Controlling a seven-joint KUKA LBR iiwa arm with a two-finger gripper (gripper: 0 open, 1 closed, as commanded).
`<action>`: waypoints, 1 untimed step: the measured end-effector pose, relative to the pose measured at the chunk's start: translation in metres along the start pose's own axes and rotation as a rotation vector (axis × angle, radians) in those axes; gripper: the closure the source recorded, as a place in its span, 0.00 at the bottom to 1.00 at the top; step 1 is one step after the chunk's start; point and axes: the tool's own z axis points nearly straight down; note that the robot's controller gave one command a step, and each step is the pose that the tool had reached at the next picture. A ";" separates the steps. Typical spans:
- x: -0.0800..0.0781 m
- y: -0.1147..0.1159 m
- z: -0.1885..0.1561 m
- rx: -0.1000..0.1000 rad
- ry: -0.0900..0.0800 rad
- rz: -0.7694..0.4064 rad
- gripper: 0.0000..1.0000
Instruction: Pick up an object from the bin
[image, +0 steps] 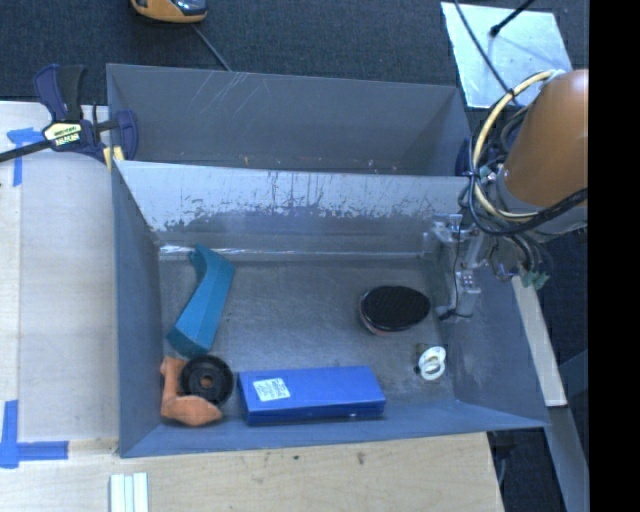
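We log the gripper (460, 300) at the right wall of the bin (492, 375), just beside a black oval disc (393, 308); its opening we cannot tell.

A: Where's the arm (525, 205)?
B: In from the right, toward the far side. Its orange cover (550, 130) sits high, cables (488, 135) looping on the left of it.
A: And the gripper (462, 292)?
B: Hanging down below the cover, at the right of the scene, perhaps a touch tilted; hard to say.
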 end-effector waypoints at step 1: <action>-0.001 0.000 -0.005 0.001 -0.008 -0.002 0.00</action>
